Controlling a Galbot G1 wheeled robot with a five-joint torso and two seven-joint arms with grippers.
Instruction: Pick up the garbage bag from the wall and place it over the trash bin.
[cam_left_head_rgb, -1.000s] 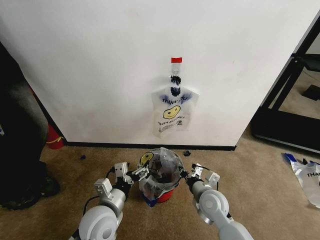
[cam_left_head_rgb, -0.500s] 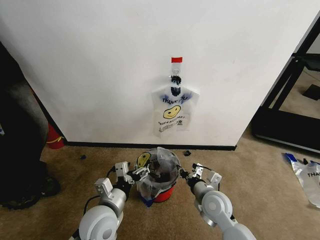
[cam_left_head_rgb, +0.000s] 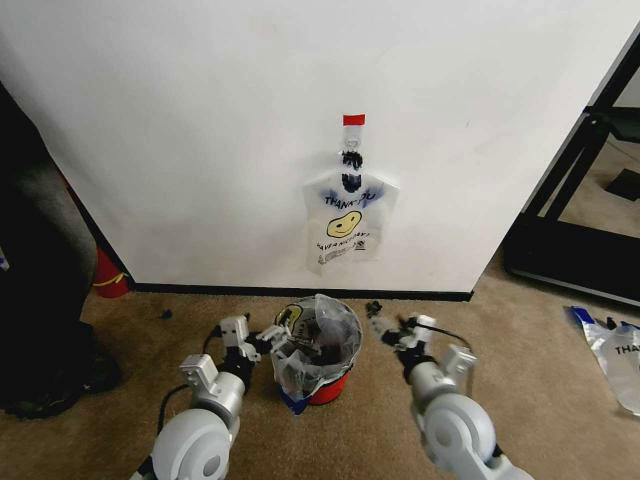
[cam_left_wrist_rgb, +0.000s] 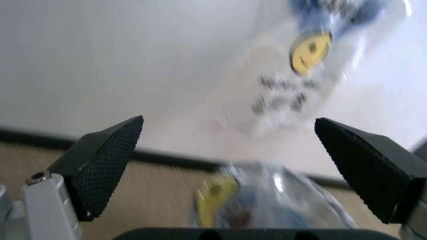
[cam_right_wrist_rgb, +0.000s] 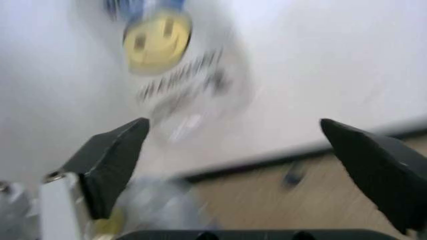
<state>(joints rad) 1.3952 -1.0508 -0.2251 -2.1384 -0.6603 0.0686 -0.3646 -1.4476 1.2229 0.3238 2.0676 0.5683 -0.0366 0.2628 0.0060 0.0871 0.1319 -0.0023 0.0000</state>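
2 silver-grey rounded arms with black cables; left gripper (cam_left_wrist_rgb: 227, 165) and right gripper (cam_right_wrist_rgb: 233, 170) have black, wedge-shaped textured fingers (cam_left_wrist_rgb: 107, 160) on white bases.

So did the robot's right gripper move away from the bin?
Yes. The right gripper has pulled back from the trash bin, sideways to the robot's right, jaws open. The bin and the bag on the wall stayed put.

Garbage bag (cam_left_head_rgb: 318, 345): thin glossy crinkled plastic; carpet (cam_left_head_rgb: 540, 340): rough; wall (cam_left_head_rgb: 200, 130): matt.
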